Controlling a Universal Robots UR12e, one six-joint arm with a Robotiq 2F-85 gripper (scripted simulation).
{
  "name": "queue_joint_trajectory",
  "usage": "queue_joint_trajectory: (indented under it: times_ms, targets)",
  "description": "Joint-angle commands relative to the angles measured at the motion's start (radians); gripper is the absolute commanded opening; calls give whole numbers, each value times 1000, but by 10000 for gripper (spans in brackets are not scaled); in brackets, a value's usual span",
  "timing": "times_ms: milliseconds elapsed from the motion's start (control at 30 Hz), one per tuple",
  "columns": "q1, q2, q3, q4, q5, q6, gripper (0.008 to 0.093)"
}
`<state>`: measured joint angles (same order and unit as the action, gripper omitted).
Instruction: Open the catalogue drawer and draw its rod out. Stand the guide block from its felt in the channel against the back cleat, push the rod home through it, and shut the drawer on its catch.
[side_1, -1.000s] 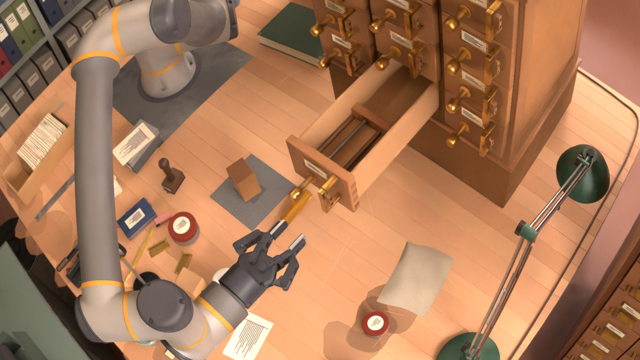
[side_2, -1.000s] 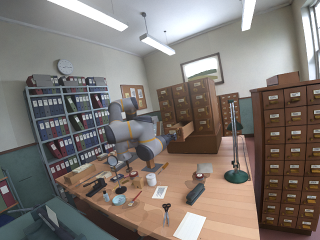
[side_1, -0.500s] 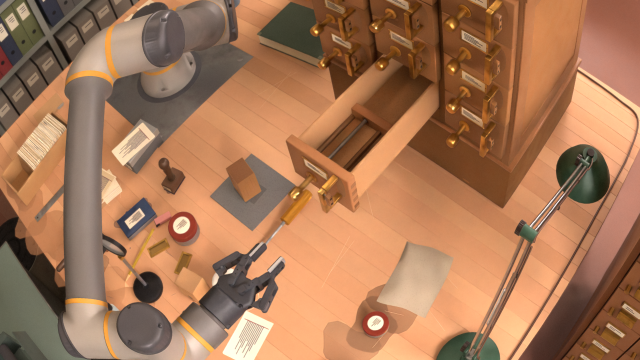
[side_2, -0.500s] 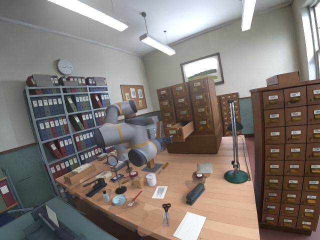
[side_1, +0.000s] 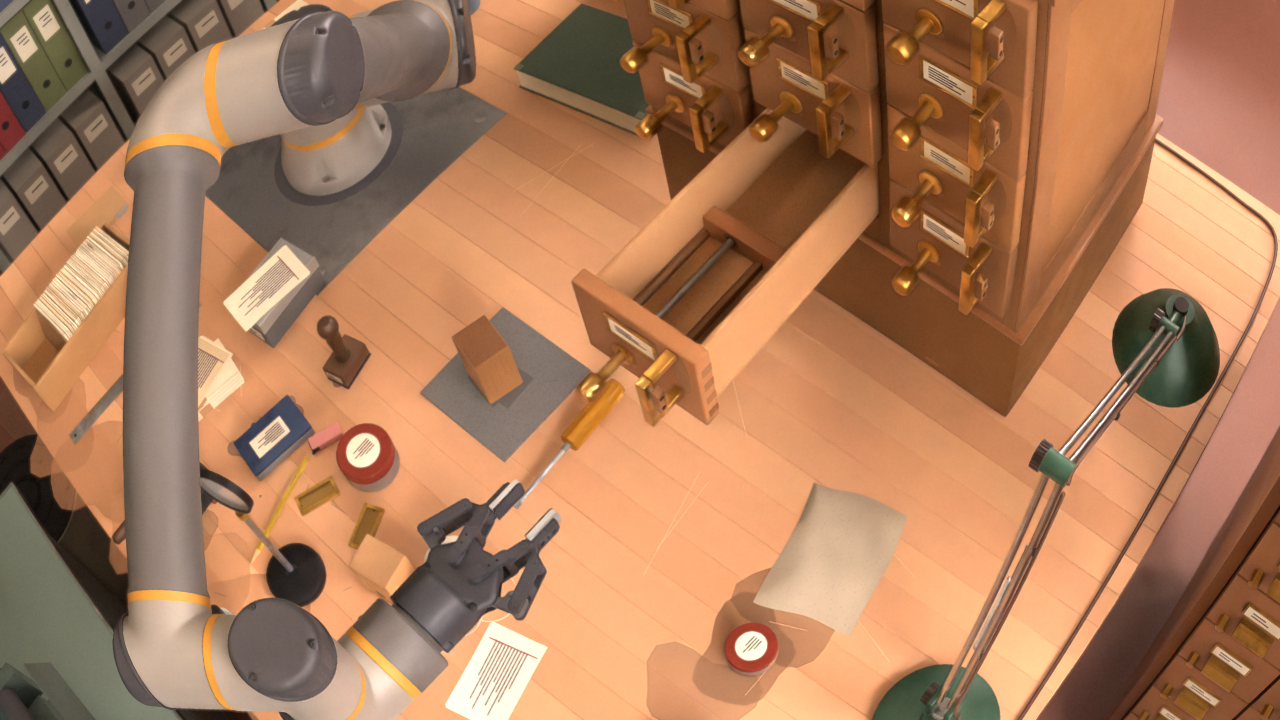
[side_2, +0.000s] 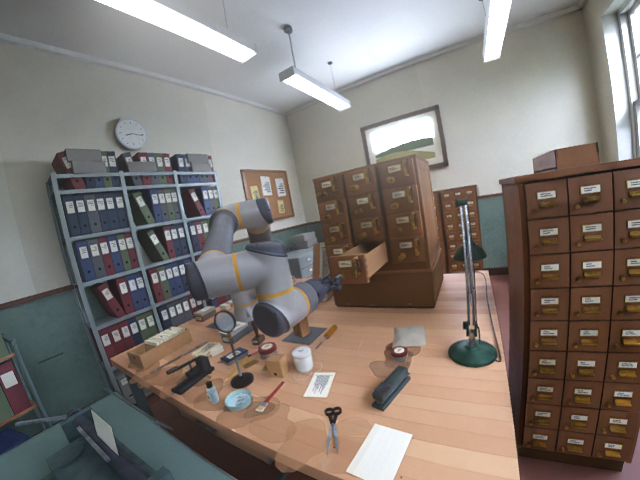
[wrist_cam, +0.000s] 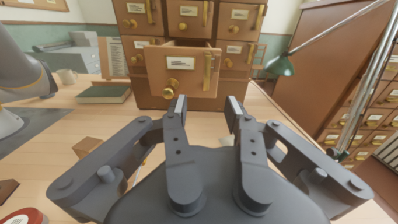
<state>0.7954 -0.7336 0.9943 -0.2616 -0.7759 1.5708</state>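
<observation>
The catalogue drawer (side_1: 716, 260) stands pulled out of the cabinet, and its steel rod (side_1: 694, 278) runs along the channel through the cross cleat (side_1: 741, 235) to the brass knob (side_1: 601, 372) on the drawer front. The wooden guide block (side_1: 486, 359) stands on its grey felt (side_1: 506, 381) left of the drawer front. My gripper (side_1: 528, 511) hovers above the desk in front of the drawer, facing the drawer front (wrist_cam: 182, 71); it is open and empty.
A card tray (side_1: 67, 309) sits at the desk's left edge. A yellow-handled screwdriver (side_1: 573, 434) lies on the desk between gripper and drawer. Red ink tins (side_1: 365, 454) (side_1: 750, 647), a stamp (side_1: 340, 352), a cloth (side_1: 832, 555) and a green lamp (side_1: 1110, 430) stand around.
</observation>
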Motion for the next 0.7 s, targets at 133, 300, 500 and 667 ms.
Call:
queue_joint_trajectory:
  times_ms: [133,300,500,667]
  targets:
    - [-18,-28,84,-55,-18,0,480]
    - [-36,-52,159,-108,-36,0,480]
    - [-46,-63,199,-137,-46,0,480]
    - [-47,-64,201,-138,-47,0,520]
